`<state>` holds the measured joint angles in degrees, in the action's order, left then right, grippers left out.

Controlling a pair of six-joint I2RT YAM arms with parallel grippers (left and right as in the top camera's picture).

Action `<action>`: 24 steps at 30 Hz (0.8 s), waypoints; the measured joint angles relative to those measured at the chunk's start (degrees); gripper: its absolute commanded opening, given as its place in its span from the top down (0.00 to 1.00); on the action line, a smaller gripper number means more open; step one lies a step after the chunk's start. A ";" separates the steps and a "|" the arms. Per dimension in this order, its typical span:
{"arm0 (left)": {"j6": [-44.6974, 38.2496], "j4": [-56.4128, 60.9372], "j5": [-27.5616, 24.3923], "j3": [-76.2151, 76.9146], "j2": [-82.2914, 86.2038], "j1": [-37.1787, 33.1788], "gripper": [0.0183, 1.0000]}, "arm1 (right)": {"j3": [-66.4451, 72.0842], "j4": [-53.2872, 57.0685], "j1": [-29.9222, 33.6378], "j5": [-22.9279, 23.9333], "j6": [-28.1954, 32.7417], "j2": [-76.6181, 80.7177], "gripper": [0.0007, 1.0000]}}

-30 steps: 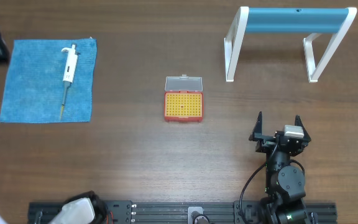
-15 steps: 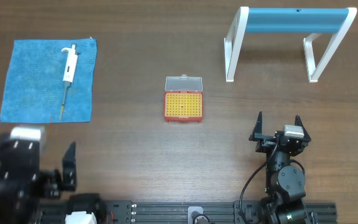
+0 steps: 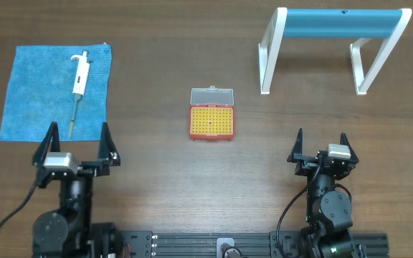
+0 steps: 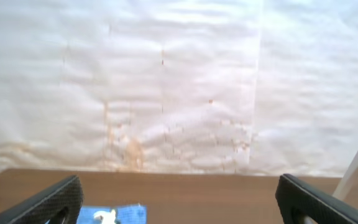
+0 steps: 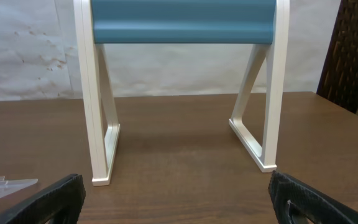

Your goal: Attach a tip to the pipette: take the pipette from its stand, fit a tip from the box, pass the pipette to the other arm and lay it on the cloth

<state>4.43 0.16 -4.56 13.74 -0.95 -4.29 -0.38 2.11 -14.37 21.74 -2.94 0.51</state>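
Bench (image 3: 264, 179): brown wood grain.
Wall (image 4: 179, 81): white, stained, behind bench.
Cloth (image 3: 27, 100): upper left, pipette (image 3: 79, 77) lying on it.
Left gripper (image 3: 77, 140): wide.
Right gripper (image 3: 321, 141): wide.

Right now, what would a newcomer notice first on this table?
The blue cloth at the back left, with the white pipette lying on it, stands out most. Then come the red box of tips in the middle and the blue-and-white stand at the back right.
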 measured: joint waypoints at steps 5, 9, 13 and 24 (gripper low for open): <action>4.20 4.17 0.00 -11.08 0.17 0.00 0.00 | 0.00 0.00 0.00 0.00 0.00 0.00 0.03; 8.11 -4.09 0.46 -13.31 0.28 0.00 0.11 | 0.00 0.02 0.00 -0.02 0.00 0.00 0.03; 9.40 -4.24 1.44 -13.31 0.33 0.00 0.00 | 0.00 0.02 0.00 -0.02 0.00 0.00 0.03; 9.40 -4.24 1.55 -13.31 0.33 0.00 0.00 | 0.00 0.02 0.02 -0.02 0.02 0.00 0.03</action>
<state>13.82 -4.08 -3.01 0.43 -0.62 -4.29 -0.38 2.13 -14.35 21.71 -2.92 0.51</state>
